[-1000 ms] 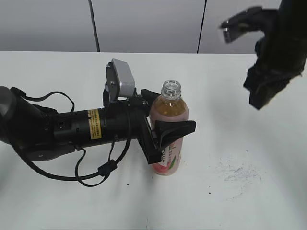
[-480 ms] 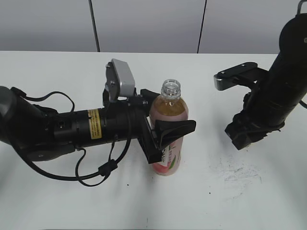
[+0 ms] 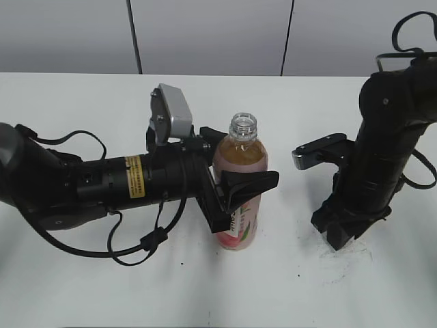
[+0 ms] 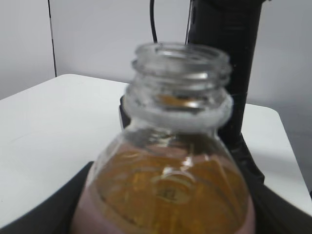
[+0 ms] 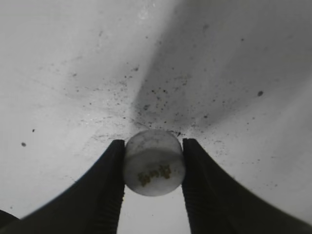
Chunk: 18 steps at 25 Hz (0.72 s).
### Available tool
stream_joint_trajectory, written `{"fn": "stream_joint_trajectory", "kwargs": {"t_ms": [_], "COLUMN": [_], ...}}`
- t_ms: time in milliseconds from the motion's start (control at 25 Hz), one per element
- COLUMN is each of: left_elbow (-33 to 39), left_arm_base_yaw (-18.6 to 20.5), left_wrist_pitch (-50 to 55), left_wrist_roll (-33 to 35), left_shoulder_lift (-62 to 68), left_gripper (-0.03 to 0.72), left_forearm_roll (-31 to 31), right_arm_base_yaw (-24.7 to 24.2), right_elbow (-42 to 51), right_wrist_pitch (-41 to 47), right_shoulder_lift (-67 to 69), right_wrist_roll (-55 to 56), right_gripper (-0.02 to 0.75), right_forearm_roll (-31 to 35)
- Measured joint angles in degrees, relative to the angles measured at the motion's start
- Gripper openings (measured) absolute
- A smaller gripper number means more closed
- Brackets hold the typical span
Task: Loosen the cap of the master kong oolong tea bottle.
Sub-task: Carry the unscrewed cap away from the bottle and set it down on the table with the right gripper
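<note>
- Exterior view: a plain white counter (image 3: 82, 96) runs back to a pale grey panelled wall (image 3: 205, 34) split by dark vertical seams. At the middle stands the slim clear plastic bottle of amber tea with a pink label (image 3: 240, 188), upright, its threaded mouth uncapped. The left hand (image 3: 239, 184), black, reaches in from 9 o'clock and is clamped on the bottle's body. At 3 o'clock the black right arm (image 3: 379, 157) points straight down with its tip at the counter, beside a patch of grey scuff marks (image 3: 338, 249); the cap in its hand is hidden in this view.
- Left wrist view: the bottle (image 4: 170, 161) fills the frame, blurred; its open mouth sits at 12 o'clock, amber tea below. Behind lie the white counter (image 4: 44, 117) and the grey wall (image 4: 97, 34), with the right arm's dark column (image 4: 229, 58) just behind the neck.
- Right wrist view: the right hand (image 5: 153, 170) at 6 o'clock is clamped on the small round white-grey plastic cap (image 5: 153, 162), one dark finger (image 5: 105, 190) on each side. The cap is at or just above the counter (image 5: 63, 73), which is speckled with dark specks and faint scratches; whether they touch cannot be told.
</note>
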Motion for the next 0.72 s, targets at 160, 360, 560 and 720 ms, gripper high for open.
{"fn": "stream_joint_trajectory", "kwargs": {"t_ms": [160, 360, 560, 720], "left_elbow": [0.0, 0.0, 0.0, 0.05], "left_arm_base_yaw": [-0.04, -0.04, -0.06, -0.11], "left_wrist_pitch": [0.03, 0.03, 0.03, 0.11], "left_wrist_roll": [0.0, 0.0, 0.0, 0.59], "left_shoulder_lift": [0.0, 0.0, 0.0, 0.1], "left_gripper": [0.445, 0.445, 0.454, 0.548], "left_forearm_roll": [0.0, -0.04, -0.43, -2.03], "right_arm_base_yaw": [0.0, 0.0, 0.0, 0.0], "right_elbow": [0.0, -0.71, -2.62, -3.23], "right_wrist_pitch": [0.85, 1.15, 3.57, 4.21], "right_shoulder_lift": [0.92, 0.98, 0.46, -1.53], "right_wrist_roll": [0.0, 4.5, 8.12, 8.56], "right_gripper": [0.373, 0.619, 0.566, 0.559], "right_forearm_roll": [0.0, -0.11, -0.16, -0.33]}}
